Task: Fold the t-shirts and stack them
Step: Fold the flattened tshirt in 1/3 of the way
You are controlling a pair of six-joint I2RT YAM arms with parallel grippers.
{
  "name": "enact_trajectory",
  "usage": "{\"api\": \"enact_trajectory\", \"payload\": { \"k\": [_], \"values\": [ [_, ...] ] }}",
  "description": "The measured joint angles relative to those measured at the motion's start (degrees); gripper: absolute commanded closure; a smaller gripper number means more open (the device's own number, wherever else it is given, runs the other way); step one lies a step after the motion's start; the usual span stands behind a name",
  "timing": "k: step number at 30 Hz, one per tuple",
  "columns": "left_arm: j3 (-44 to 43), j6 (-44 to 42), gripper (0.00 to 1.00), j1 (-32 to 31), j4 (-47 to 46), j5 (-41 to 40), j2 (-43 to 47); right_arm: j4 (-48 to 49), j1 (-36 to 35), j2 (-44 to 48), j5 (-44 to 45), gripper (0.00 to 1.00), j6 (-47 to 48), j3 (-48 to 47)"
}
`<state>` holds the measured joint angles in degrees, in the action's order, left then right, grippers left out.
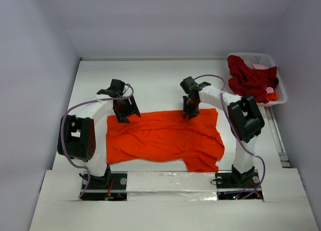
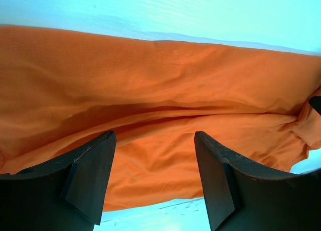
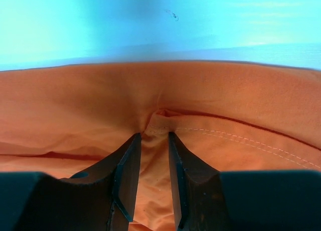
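A bright orange-red t-shirt [image 1: 165,138] lies spread and wrinkled across the middle of the table. My left gripper [image 1: 123,118] hovers over its far left corner; in the left wrist view its jaws [image 2: 153,135] stand wide open above the cloth [image 2: 165,85], holding nothing. At the shirt's far edge, my right gripper [image 1: 189,114] is shut on a bunched fold of the stitched hem [image 3: 225,100], with the cloth puckered between the fingertips [image 3: 154,135]. A dark crimson t-shirt [image 1: 248,80] is heaped in the basket with a bit of pink cloth [image 1: 260,67].
The white lattice basket [image 1: 256,56] stands at the far right corner of the table. Walls enclose the table on the left, back and right. Both arm bases sit at the near edge behind a white ledge [image 1: 170,183].
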<state>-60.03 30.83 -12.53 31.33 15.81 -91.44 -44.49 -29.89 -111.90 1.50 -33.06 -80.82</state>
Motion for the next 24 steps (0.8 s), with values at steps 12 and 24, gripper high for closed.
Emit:
{"api": "enact_trajectory", "payload": {
  "k": [12, 24],
  "values": [
    [-0.6, -0.2, 0.39, 0.0, 0.7, 0.0, 0.0, 1.4, 0.0, 0.0, 0.0, 1.00, -0.4, 1.8],
    [-2.1, -0.4, 0.39, -0.3, 1.3, -1.4, 0.0, 0.1, 0.0, 5.0, 1.1, 1.00, -1.2, 1.9]
  ]
}}
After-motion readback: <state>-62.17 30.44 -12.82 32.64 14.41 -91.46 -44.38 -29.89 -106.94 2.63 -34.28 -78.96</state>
